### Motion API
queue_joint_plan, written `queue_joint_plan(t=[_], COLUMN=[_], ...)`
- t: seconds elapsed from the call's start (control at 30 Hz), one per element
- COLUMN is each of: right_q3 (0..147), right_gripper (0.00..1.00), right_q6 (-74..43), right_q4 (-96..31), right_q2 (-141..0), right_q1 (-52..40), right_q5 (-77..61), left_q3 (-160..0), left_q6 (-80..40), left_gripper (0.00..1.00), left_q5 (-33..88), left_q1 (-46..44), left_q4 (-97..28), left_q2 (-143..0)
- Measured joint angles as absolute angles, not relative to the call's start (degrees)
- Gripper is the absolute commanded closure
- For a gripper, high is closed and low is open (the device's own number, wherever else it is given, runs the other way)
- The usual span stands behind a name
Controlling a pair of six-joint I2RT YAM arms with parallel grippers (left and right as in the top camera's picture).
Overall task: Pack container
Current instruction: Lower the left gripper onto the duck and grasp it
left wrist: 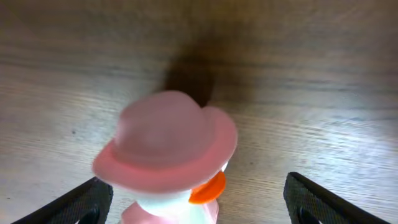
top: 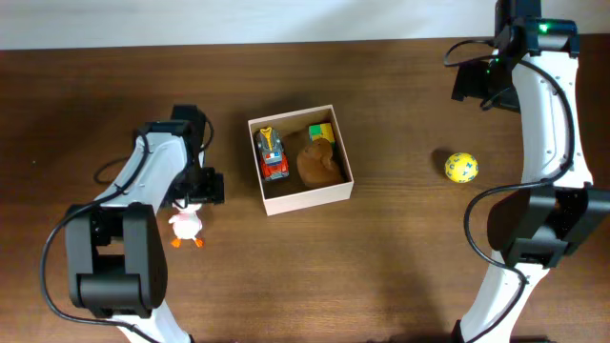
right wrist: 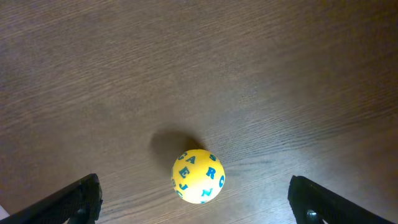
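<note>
Spread wide at the left end effector (left wrist: 199,202), dark fingertips (left wrist: 93,199) low at either edge of the wrist view, flanking a white plastic toy duck (left wrist: 168,143) with a pink brimmed hat and orange beak. No clear contact with the duck, upright on its orange feet on the dark brown wooden table (top: 381,276), just beneath the left gripper.

Spread just as wide at the right end effector (right wrist: 196,202), pinching nothing, hanging above a small yellow ball printed with blue letters (right wrist: 198,176), alone on bare wood at the right side of the table.

Near the table's middle, between duck and ball and closer to the duck: the square shallow container (top: 310,200), cream-white walls, tan cardboard inside, turned slightly askew. Inside it, a red toy truck (top: 272,154) along the left wall, a brown lumpy toy (top: 319,164) to the right, and a green-and-yellow block (top: 321,131) in the far right corner.
</note>
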State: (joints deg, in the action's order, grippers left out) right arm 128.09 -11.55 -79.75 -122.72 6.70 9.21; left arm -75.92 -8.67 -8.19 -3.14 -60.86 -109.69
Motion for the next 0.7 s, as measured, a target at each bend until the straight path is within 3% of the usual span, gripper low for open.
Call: queue_joint_plan(t=[0.43, 0.5, 0.53, 0.57, 0.6, 0.7], right_q3=[128.1, 128.1, 128.1, 128.1, 128.1, 128.1], right_gripper=[0.01, 0.01, 0.01, 0.01, 0.01, 0.01], right_q6=[-11.6, -11.6, -11.6, -11.6, -11.6, -11.6], right_q4=[-79.7, -79.7, -79.7, -79.7, -79.7, -79.7], right_q2=[-122.7, -122.7, -122.7, -122.7, -122.7, -122.7], right_q1=[6.7, 6.7, 6.7, 6.7, 6.7, 6.7], right_q5=[9.2, 9.2, 9.2, 9.2, 9.2, 9.2], left_q3=[-70.5, -69.5, -69.0, -68.6, -68.3, -68.1], left_q6=[-8.9, -9.1, -9.2, -9.4, -9.3, -9.3], left_gripper=[0.11, 0.22, 0.4, 0.64, 0.75, 0.76], left_q5=[-8.4, -8.4, -8.4, -8.6, -8.8, -8.9], left_q1=[-3.1, -3.1, -3.1, -3.1, -3.1, -3.1], left_q4=[-57.7, -57.4, -57.2, -57.2, -57.2, -57.2], left_q2=[-109.5, -109.5, -109.5, -109.5, -109.5, -109.4])
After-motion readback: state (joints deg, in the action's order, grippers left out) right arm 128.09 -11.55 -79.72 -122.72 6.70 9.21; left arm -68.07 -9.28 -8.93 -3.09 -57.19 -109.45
